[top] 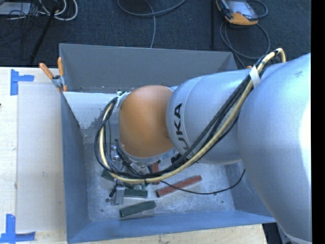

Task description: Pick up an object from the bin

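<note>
My gripper (122, 162) is low in the bin's front left part, its metal body showing just under the orange cover. Right below it lie a small grey piece (118, 195) and a dark green flat piece (136, 191), both partly hidden by the arm's cables. A longer dark green flat block (137, 209) lies apart from them near the bin's front wall. To the right of the gripper rests a red-brown flat bar (179, 185), slanted on the floor. Nothing is seen held.
The arm and its orange cover hide the bin's middle and right. A thin black cable runs along the floor past the red-brown bar. The bin's sloped left wall is close to the gripper.
</note>
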Robot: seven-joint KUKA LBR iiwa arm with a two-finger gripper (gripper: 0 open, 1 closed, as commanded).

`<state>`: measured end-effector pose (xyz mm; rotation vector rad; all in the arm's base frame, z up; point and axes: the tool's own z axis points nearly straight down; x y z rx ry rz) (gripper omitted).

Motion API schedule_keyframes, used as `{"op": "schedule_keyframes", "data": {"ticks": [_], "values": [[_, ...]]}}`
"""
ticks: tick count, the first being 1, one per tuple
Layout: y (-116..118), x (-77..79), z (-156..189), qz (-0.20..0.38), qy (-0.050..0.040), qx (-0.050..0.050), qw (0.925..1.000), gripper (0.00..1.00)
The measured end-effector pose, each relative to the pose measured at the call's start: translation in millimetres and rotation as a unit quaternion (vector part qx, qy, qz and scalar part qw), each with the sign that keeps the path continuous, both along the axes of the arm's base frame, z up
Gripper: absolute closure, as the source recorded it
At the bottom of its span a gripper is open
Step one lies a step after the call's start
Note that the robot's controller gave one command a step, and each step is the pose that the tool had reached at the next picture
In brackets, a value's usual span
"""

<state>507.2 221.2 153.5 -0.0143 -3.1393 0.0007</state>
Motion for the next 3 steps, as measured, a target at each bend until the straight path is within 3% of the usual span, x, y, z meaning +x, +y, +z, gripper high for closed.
{"op": "schedule_keyframes", "data": {"ticks": [1,2,3], "values": [[-28,12.4,-88,0.005,0.0025,-0.001,1.0000,0.00],[-27,13.9,-84,0.005,-0.0006,0.000,1.0000,1.00],[-6,3.3,105,0.018,-0.0046,0.002,0.9998,1.00]]}}
